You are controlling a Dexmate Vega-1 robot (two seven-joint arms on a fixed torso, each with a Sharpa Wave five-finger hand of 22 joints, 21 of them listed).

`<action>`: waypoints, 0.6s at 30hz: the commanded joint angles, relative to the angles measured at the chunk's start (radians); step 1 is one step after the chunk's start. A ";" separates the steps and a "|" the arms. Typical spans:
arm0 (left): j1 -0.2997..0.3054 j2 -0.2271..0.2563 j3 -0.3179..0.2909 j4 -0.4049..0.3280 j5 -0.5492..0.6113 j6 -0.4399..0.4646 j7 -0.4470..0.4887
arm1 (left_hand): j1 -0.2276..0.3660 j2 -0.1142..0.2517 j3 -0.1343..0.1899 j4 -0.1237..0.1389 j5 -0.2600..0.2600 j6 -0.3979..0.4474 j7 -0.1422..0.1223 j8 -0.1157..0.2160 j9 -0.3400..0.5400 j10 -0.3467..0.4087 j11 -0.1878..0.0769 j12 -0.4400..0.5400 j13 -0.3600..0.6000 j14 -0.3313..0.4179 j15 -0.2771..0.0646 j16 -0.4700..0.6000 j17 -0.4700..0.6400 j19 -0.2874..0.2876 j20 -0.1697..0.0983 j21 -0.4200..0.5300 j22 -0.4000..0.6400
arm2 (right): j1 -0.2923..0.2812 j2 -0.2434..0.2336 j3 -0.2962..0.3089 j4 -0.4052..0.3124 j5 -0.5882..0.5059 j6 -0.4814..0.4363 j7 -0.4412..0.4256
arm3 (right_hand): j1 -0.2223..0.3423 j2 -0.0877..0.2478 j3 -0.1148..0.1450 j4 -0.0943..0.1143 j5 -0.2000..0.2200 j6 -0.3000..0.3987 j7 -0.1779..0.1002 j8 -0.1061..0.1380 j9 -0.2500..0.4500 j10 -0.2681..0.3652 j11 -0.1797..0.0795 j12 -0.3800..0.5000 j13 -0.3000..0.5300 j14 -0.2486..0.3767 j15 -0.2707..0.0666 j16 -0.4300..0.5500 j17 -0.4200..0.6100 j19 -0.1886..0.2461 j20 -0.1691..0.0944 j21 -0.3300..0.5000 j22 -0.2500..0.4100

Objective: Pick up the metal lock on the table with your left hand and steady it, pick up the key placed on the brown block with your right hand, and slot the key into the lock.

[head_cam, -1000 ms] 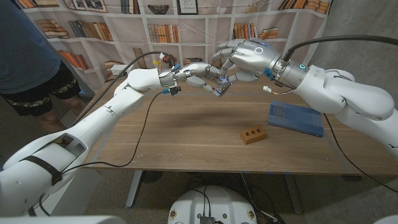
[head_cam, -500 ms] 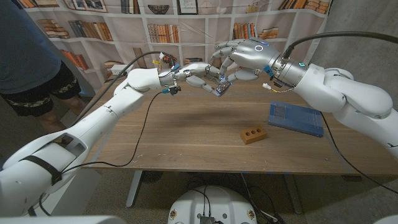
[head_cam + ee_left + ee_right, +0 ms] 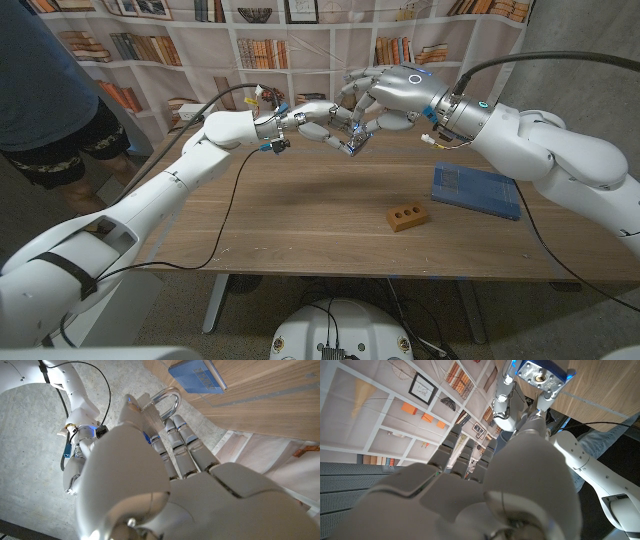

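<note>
Above the far half of the wooden table (image 3: 300,215), both hands raised and meeting in mid-air. Left hand (image 3: 318,117) closed around the metal lock (image 3: 352,143), lock body angled down toward the table; in the left wrist view, shackle (image 3: 167,400) standing clear past the fingers (image 3: 180,442). Right hand (image 3: 392,95) just above and against the lock, fingers curled inward. Key too small and too hidden behind the fingers to make out, so impossible to tell whether gripped or already at the keyhole. From the right wrist view, lock's square face (image 3: 540,374) with its round keyway right ahead of the right hand's fingers (image 3: 462,447). Brown block (image 3: 407,216) lying near the front right of the table, blue pad (image 3: 477,190) just beyond it. Person's dark shorts (image 3: 55,150) at the left edge.
</note>
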 commanded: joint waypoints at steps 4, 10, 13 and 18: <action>0.000 -0.003 0.000 0.005 -0.006 0.002 -0.005 | -0.010 0.007 0.001 0.005 0.004 0.006 0.009 0.008 0.004 0.003 0.004 0.004 0.002 0.005 -0.102 0.003 0.003 -0.004 -0.029 0.005 0.001 | -0.006 -0.007 -0.001 0.005 0.002 -0.014 -0.004 | 0.006 0.001 -0.005 0.005 0.006 0.006 -0.003 0.008 0.004 -0.001 0.000 -0.002 0.002 0.003 -0.056 0.005 0.005 -0.002 0.001 -0.001 0.005; -0.002 -0.007 0.000 0.015 -0.009 -0.003 -0.008 | -0.011 0.007 0.001 0.006 0.003 0.006 0.010 0.008 0.004 0.002 0.004 0.004 0.002 0.004 -0.102 0.002 0.003 -0.004 -0.028 0.006 0.001 | -0.005 -0.009 -0.003 0.002 0.008 -0.018 0.002 | 0.007 0.001 -0.005 0.005 0.006 0.006 -0.003 0.008 0.004 -0.001 0.000 -0.002 0.002 0.006 -0.056 0.006 0.005 -0.001 0.003 -0.001 0.005; -0.003 -0.009 0.000 0.019 -0.010 -0.005 -0.010 | -0.011 0.007 0.001 0.006 0.003 0.007 0.009 0.008 0.004 0.002 0.004 0.004 0.002 0.006 -0.099 0.003 0.003 -0.004 -0.028 0.005 0.001 | -0.004 -0.009 -0.004 0.001 0.009 -0.021 0.004 | 0.007 0.001 -0.005 0.005 0.007 0.006 -0.003 0.008 0.003 0.000 0.000 -0.002 0.002 0.006 -0.056 0.006 0.005 0.000 0.004 0.000 0.005; -0.004 -0.010 0.000 0.023 -0.012 -0.006 -0.013 | -0.012 0.007 0.001 0.007 0.003 0.007 0.010 0.008 0.004 0.004 0.003 0.005 0.002 0.004 -0.101 0.002 0.003 -0.004 -0.028 0.005 0.001 | -0.001 -0.007 -0.010 0.004 0.012 -0.024 0.005 | 0.007 0.001 -0.005 0.006 0.007 0.006 -0.003 0.008 0.003 0.001 0.000 -0.001 0.002 0.008 -0.054 0.006 0.005 0.002 0.007 0.001 0.005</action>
